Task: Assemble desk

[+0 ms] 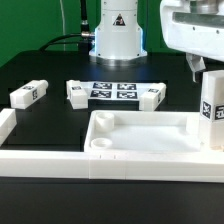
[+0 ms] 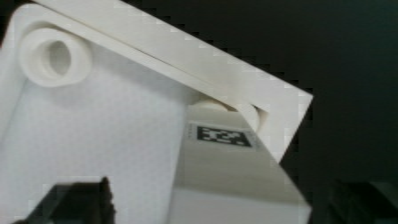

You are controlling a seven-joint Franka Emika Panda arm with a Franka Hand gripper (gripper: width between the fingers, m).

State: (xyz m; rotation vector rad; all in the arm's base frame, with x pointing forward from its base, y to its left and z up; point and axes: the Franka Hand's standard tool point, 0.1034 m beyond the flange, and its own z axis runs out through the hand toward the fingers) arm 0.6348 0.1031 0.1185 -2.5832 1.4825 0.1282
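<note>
The white desk top (image 1: 140, 138), a tray with a raised rim and round corner sockets, lies at the front of the table. My gripper (image 1: 206, 82) is open around a white leg (image 1: 211, 108). The leg stands upright at the top's far corner on the exterior view's right. In the wrist view the leg (image 2: 228, 150), with its tag, stands in that corner of the top (image 2: 89, 130) between my gripper's (image 2: 217, 206) dark fingers (image 2: 80, 203). An empty round socket (image 2: 54, 60) shows beyond. Three more legs lie on the table (image 1: 28, 94), (image 1: 78, 91), (image 1: 150, 97).
The marker board (image 1: 113, 91) lies behind the desk top between two loose legs. Long white border rails (image 1: 40, 158) run along the front and the exterior view's left. The robot base (image 1: 117, 35) stands at the back.
</note>
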